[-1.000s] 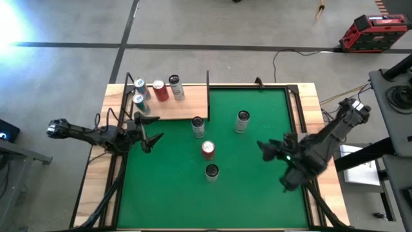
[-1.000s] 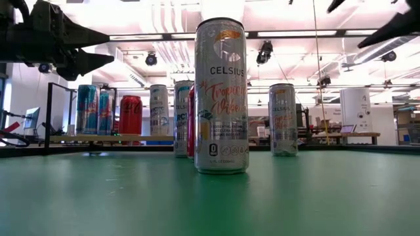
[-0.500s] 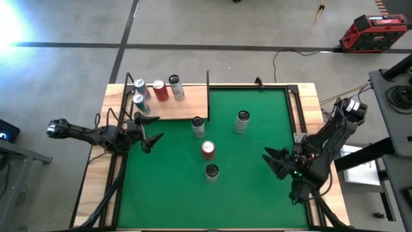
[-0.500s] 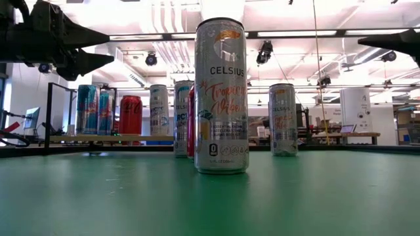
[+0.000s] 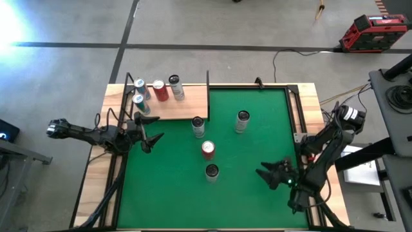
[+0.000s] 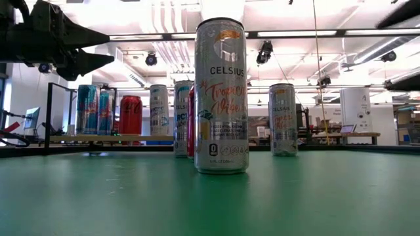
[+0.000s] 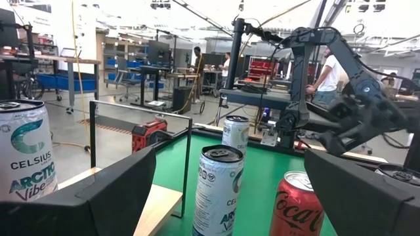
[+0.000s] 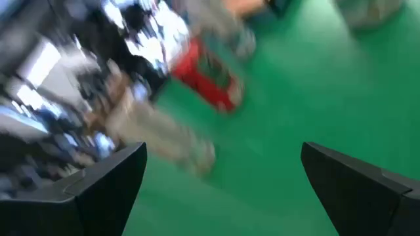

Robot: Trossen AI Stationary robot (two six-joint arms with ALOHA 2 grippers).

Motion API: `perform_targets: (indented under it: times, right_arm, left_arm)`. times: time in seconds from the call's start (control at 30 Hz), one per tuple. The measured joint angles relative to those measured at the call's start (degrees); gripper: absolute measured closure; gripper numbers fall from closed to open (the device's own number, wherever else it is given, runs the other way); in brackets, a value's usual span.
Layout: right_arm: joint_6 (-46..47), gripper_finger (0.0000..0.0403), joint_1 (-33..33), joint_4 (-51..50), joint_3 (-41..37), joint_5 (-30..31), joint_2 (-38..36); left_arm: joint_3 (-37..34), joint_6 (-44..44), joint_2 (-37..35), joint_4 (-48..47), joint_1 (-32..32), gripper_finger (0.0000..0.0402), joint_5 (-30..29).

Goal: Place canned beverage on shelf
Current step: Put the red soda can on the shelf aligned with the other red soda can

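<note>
The floor [image 5: 212,29] around the table is grey concrete, crossed by dark lines, with a bright glare at one corner. A red and black tool case [image 5: 375,32] sits on it, and a black cable [image 5: 283,55] trails nearby. Across the room, a white ceiling carries ducts [image 6: 167,39] and long strip lights [image 6: 308,33]. Workbenches [image 7: 39,62], blue shelving [image 7: 128,62] and several people [image 7: 226,65] stand farther back.

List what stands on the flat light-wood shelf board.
Four upright cans stand on the light-wood shelf board: two blue cans, a red can, a silver can. Nothing looks hidden.
</note>
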Motion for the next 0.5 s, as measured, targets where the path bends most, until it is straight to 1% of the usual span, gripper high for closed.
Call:
perform_targets:
  times: [0.07, 0.13, 0.2, 0.27, 0.33, 0.4, 0.5]
  right_arm:
    - [-5.32, 0.0007, -0.03, 3.24, 0.83, -5.1, 0.83]
    - [-9.26, 0.0007, -0.61, 5.48, 1.97, -8.49, 1.35]
    - [-13.57, 0.0007, -1.31, 7.14, 3.31, -10.0, 1.63]
    - [-20.35, 0.0007, -1.96, 10.2, 4.64, -10.13, 1.65]
    - [-31.8, 0.0007, -2.76, 17.84, 5.69, -10.17, 1.54]
    - [-46.46, 0.0007, -3.63, 28.43, 5.85, -11.09, 1.54]
    - [-68.84, 0.0007, -5.66, 42.44, 5.85, -17.0, 2.74]
  left_arm:
    - [0.0, 0.0, 0.02, 0.0, -0.01, 0.0027, 0.0]
    - [0.0, 0.0, 0.02, 0.0, 0.0, 0.0027, 0.01]
    - [0.0, 0.0, 0.02, 0.0, -0.02, 0.0027, 0.0]
    - [0.0, 0.0, 0.02, 0.0, -0.01, 0.0027, 0.0]
    - [0.0, 0.0, 0.02, 0.0, 0.0, 0.0027, 0.0]
    - [0.0, 0.0, 0.02, 0.0, -0.01, 0.0027, 0.0]
    - [0.0, 0.0, 0.02, 0.0, -0.01, 0.0027, 0.0]
